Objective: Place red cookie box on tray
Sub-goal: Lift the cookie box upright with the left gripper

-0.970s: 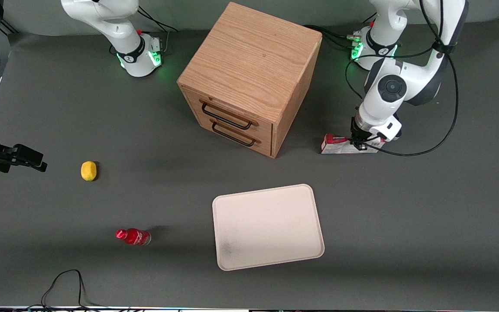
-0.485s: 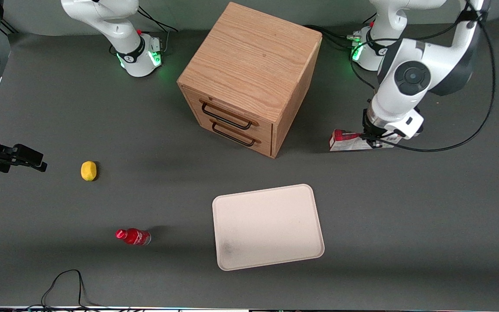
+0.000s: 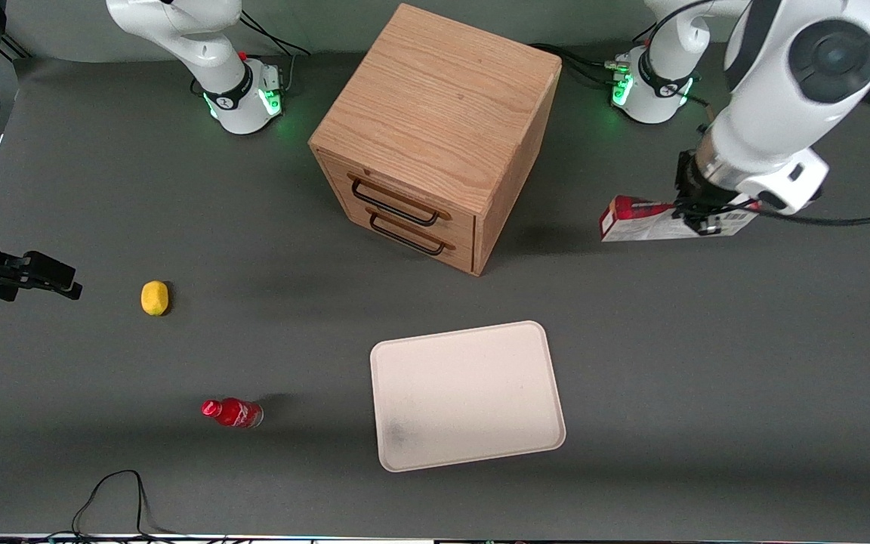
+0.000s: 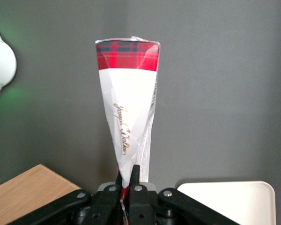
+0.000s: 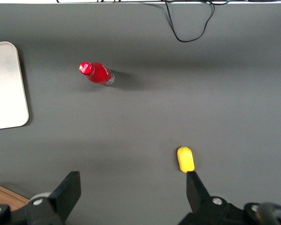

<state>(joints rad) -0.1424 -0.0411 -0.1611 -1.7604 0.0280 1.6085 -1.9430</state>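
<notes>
The gripper (image 3: pixel 695 219) sits at the upper right of the front view, under the big white wrist of the working arm, and it is clamped on the red cookie box (image 3: pixel 635 219). In the left wrist view the black fingers (image 4: pixel 113 192) pinch the box's near end, and the box (image 4: pixel 129 108) runs away from the camera to a red tartan end. In the front view the box is held nearly level and clear of the counter (image 3: pixel 707 378), its red end pointing toward the wooden two-drawer cabinet (image 3: pixel 435 128), its pale side with a barcode showing under the wrist. A faint shadow lies on the counter to the left of it, toward the cabinet.

The cabinet stands at the upper middle of the frame, near the box but apart from it, both drawers shut, with dark wire handles facing the lower left.

The tray (image 3: pixel 467 395) lies flat on the counter at the lower middle of the front view, nearer the camera than the cabinet and well apart from the held box. It is cream-white with rounded corners and a grey smudge near its lower left corner, and nothing rests on it. Its corner also shows in the left wrist view (image 4: pixel 234 201).

Toward the parked arm's end of the counter, at the left of the frame, a yellow lemon (image 3: pixel 154 298) lies on the grey surface. A small red bottle (image 3: pixel 232 412) with a red cap lies on its side nearer the camera, between the lemon and the tray.
</notes>
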